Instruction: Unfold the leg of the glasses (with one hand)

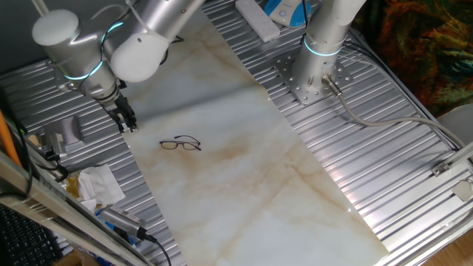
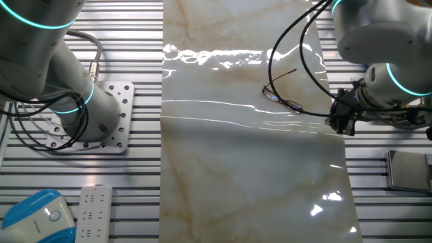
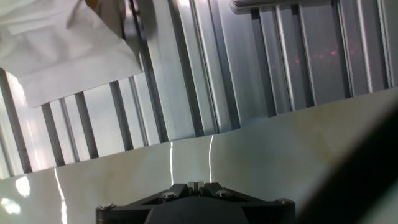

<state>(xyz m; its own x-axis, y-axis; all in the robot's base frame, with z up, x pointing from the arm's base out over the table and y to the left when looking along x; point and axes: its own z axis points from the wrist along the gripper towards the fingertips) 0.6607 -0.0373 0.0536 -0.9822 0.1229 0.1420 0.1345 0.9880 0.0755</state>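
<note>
Your gripper (image 1: 127,122) hangs low over the left edge of the marble-patterned mat (image 1: 244,162), right where the mat meets the ribbed metal tabletop (image 1: 384,155). You cannot tell how far the jaws stand apart: in both fixed views the black fingers read as one dark cluster, and the hand view shows only the black base of the hand at the bottom of the frame, with mat edge and metal slats ahead. Nothing shows between the fingers, and they hold nothing you can see.

The glasses (image 1: 180,144) lie on the mat, near the gripper but apart from it, to its right and a little nearer to you in the one fixed view. They are about as wide as the gripper: a thin dark wire frame with two clear rounded lenses side by side, the pale mat showing through them. In the other fixed view the glasses (image 2: 282,98) sit near the mat's right edge, a slim wire arm angling up and away from the lenses; whether the other arm is folded or open is too fine to tell.

Further out, crumpled white paper (image 1: 100,185) lies on the slats near the gripper, and a second arm's base (image 1: 314,70) is bolted to the tabletop at the far right of the mat.
</note>
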